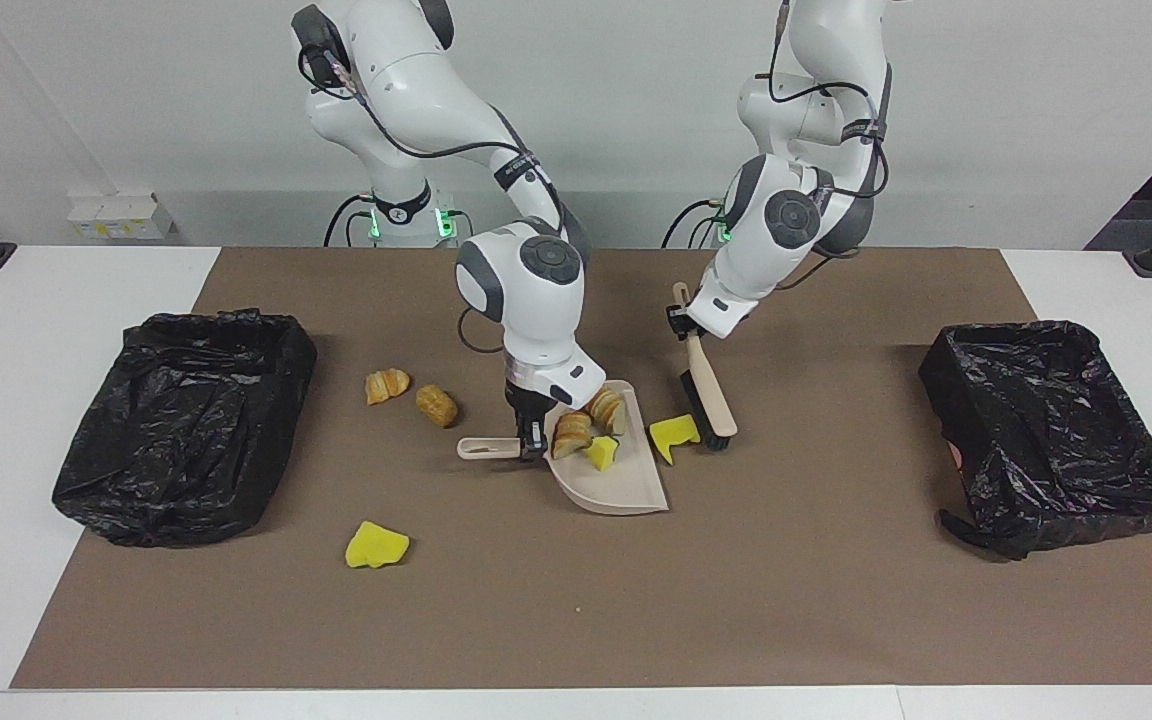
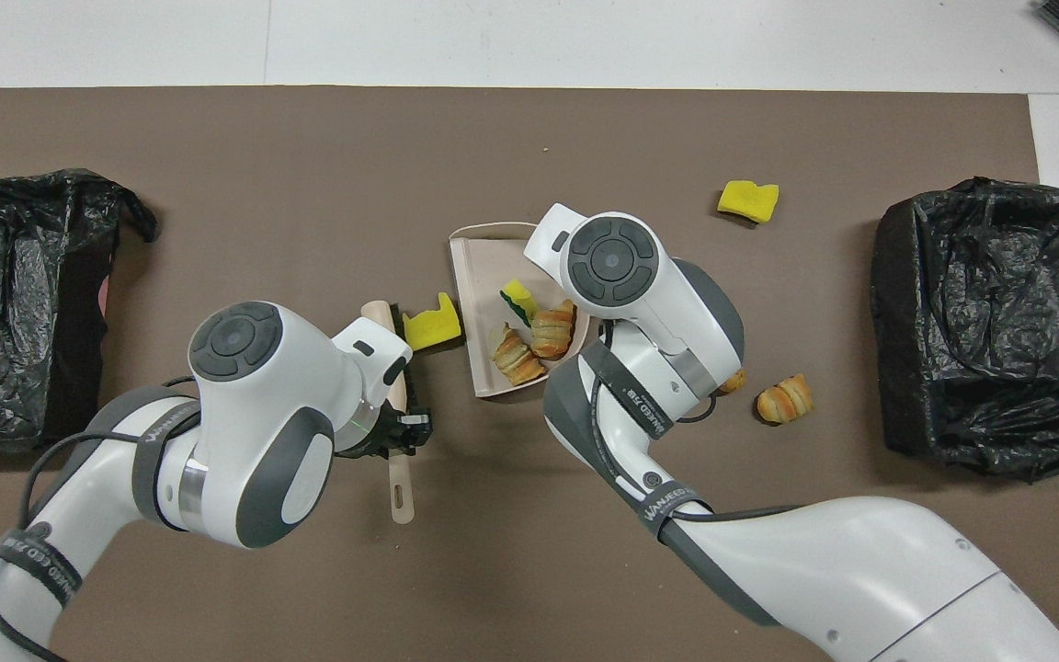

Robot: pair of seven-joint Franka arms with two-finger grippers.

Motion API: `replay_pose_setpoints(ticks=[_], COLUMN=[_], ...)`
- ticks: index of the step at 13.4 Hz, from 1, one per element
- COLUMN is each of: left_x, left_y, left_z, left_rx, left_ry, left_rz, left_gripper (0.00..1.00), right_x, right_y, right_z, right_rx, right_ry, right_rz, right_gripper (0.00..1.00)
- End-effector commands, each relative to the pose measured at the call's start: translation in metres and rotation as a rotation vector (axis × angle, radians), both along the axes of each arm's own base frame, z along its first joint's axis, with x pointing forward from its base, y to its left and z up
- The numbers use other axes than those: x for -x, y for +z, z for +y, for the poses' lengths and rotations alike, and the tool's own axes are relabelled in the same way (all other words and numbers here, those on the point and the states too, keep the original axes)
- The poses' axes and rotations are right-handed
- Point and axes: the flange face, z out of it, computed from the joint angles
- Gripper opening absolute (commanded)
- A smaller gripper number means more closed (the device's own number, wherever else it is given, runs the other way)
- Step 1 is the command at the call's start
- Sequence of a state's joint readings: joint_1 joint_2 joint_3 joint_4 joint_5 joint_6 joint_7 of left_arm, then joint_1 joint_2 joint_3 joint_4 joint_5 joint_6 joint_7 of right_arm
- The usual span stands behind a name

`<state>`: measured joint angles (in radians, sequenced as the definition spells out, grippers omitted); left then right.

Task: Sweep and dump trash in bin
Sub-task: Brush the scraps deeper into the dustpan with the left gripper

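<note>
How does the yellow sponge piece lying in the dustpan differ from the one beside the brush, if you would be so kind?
The sponge piece in the dustpan rests inside the pan with two bread-like lumps; the sponge piece beside the brush lies on the brown mat just outside the dustpan.
The one in the dustpan looks smaller.
The one in the dustpan shows its green backing in the overhead view; the other shows mostly yellow.
Both are yellow.
</note>
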<state>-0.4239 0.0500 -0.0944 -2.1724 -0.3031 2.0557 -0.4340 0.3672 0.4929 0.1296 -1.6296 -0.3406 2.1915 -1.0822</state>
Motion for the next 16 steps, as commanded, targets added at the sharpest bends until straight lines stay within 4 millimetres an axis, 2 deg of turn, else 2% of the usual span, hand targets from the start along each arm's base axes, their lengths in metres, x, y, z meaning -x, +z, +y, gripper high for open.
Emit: replay_pose_setpoints(ticks=[1,4,5,8,11,14,16], left_x=[0.021,0.032,0.031,0.005,-0.005,-0.001,0.008], left_y=[0.008,0.016,0.020,0.043,0.057,0.062,0.074], left_z=[-0.032,-0.058,-0.063,-0.047,-0.039,-0.036,-0.036], left_rx=[0.060,0.089,0.115,0.194,0.227,0.237,0.241], left_ry=[-0.040,-0.076,-0.061,-0.050,-0.093,-0.153,-0.191], left_rz=[-0.010,-0.016,-0.011,-0.038,-0.075,-0.060,-0.033], left_gripper=[0.00,0.00,0.00,0.00,0.00,0.00,0.00], right_x=[0.004,0.005,0.004,0.004,0.004,0.004,0.004], right_y=[-0.005,-0.005,-0.005,-0.004,0.000,0.000,0.000], right_z=[-0.001,-0.001,-0.002,-0.003,-0.002,-0.003,-0.003], right_rx=[0.058,0.074,0.075,0.080,0.078,0.078,0.077], right_ry=[0.039,0.045,0.044,0.043,0.045,0.045,0.044], right_rz=[0.016,0.015,0.016,0.018,0.014,0.015,0.013], right_gripper=[0.00,0.00,0.00,0.00,0.00,0.00,0.00])
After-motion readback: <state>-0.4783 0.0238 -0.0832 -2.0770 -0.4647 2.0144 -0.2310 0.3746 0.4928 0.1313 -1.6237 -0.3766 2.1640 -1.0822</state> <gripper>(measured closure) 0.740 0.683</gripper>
